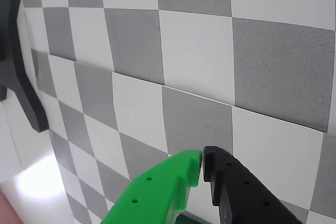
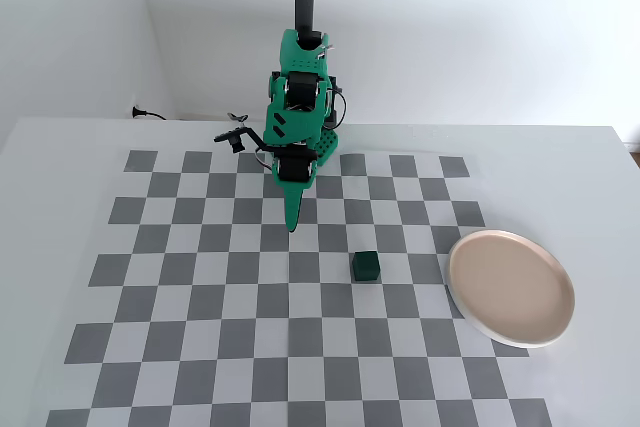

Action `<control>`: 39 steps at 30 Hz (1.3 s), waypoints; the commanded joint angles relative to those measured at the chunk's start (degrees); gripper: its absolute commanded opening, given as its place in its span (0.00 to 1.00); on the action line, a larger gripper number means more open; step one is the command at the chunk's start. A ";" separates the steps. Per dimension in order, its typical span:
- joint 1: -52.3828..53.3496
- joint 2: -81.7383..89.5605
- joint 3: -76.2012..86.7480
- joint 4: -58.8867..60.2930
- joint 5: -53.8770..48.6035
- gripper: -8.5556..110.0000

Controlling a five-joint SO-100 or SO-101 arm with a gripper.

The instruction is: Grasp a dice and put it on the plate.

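The arm is built of bright green plastic shells set around black motor blocks, and thin dark cables are seen looping out beside it. The claw is made of one bright green finger and one matte black finger, both blunt-tipped. Small round holes are sunk into the faces of both fingers.

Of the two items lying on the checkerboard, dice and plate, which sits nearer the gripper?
The dark green dice, just below-right of the gripper in the fixed view. The pinkish plate lies farther right, at the board's edge.
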 commanded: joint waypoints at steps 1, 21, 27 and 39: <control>-0.70 0.62 -1.41 -0.88 0.35 0.04; -6.77 0.62 -1.05 -1.58 -7.65 0.04; -10.20 0.53 -0.88 -5.71 -16.79 0.04; -9.32 0.53 -0.88 -8.00 -53.79 0.04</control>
